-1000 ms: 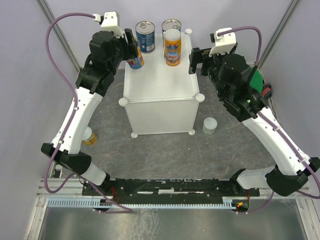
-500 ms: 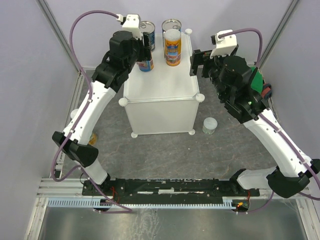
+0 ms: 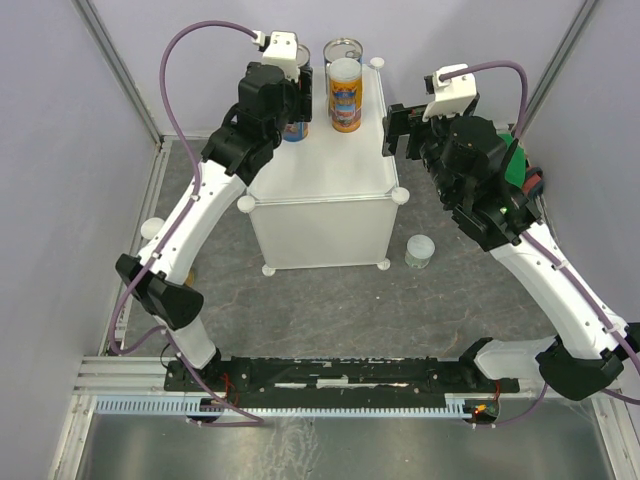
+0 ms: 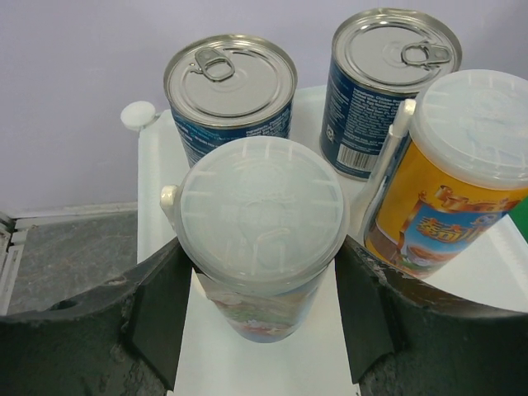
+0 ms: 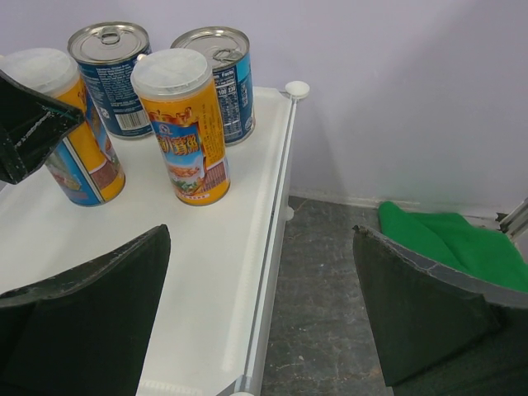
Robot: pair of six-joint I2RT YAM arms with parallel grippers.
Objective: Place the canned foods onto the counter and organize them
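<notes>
My left gripper [image 3: 293, 112] is shut on a white-lidded colourful can [image 4: 260, 214] and holds it upright at the back left of the counter [image 3: 320, 175], its fingers on both sides of the can. Two blue cans with pull-tab tops [image 4: 229, 82] [image 4: 394, 58] stand just behind it. A yellow-orange can [image 4: 458, 165] stands to its right, close by. My right gripper [image 3: 392, 130] is open and empty over the counter's right edge [image 5: 272, 247]. The right wrist view shows the yellow can [image 5: 183, 124], both blue cans [image 5: 111, 66] [image 5: 219, 66] and the held can [image 5: 74, 140].
A pale white-lidded can [image 3: 420, 250] stands on the grey floor by the counter's front right foot. A round white lid [image 3: 151, 228] shows on the floor beside the left arm. A green cloth [image 5: 445, 239] lies on the floor at the right, by the wall.
My left gripper has carried the colourful can right, from the counter's left edge to just in front of the left blue can. The right arm has barely moved.
</notes>
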